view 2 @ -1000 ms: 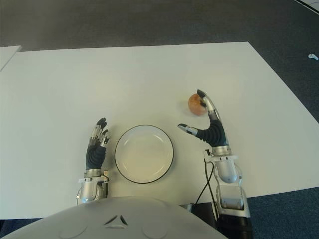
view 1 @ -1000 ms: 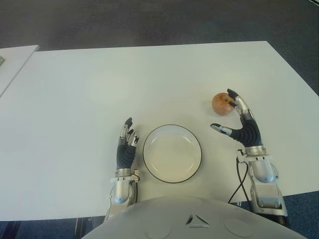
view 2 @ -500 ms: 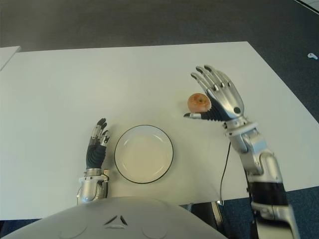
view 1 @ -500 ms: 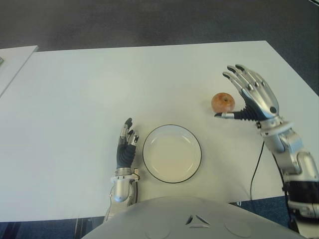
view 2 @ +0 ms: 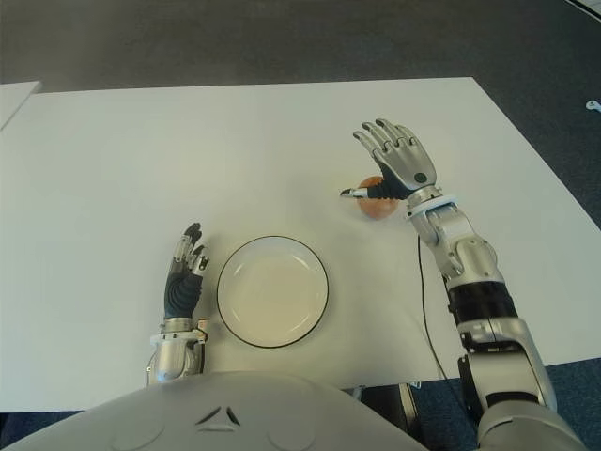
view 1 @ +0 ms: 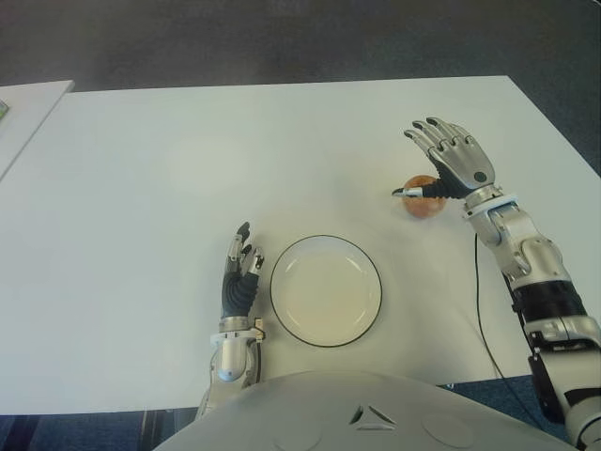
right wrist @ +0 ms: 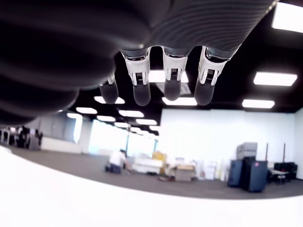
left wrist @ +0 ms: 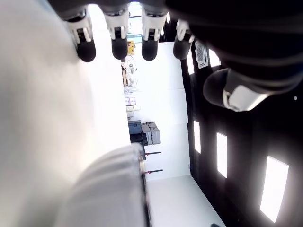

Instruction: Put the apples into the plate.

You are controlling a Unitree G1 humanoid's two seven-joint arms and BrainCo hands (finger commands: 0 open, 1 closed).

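Note:
One red-orange apple (view 1: 424,198) lies on the white table (view 1: 169,160), right of and beyond the white plate (view 1: 326,289) with a dark rim, which holds nothing. My right hand (view 1: 439,162) hovers over the apple, palm down, fingers spread and extended; its thumb tip reaches across the apple's left side. The apple is partly hidden under the palm. My left hand (view 1: 239,272) shows just left of the plate, fingers relaxed and pointing away from me, holding nothing.
A second white table edge (view 1: 28,99) shows at the far left. Dark carpet lies beyond the table's far edge. A black cable (view 1: 481,301) hangs along my right forearm.
My right hand rose from beside the apple, turned palm down, then moved over the apple and lowered towards it. The apple, the plate and my left hand stayed put.

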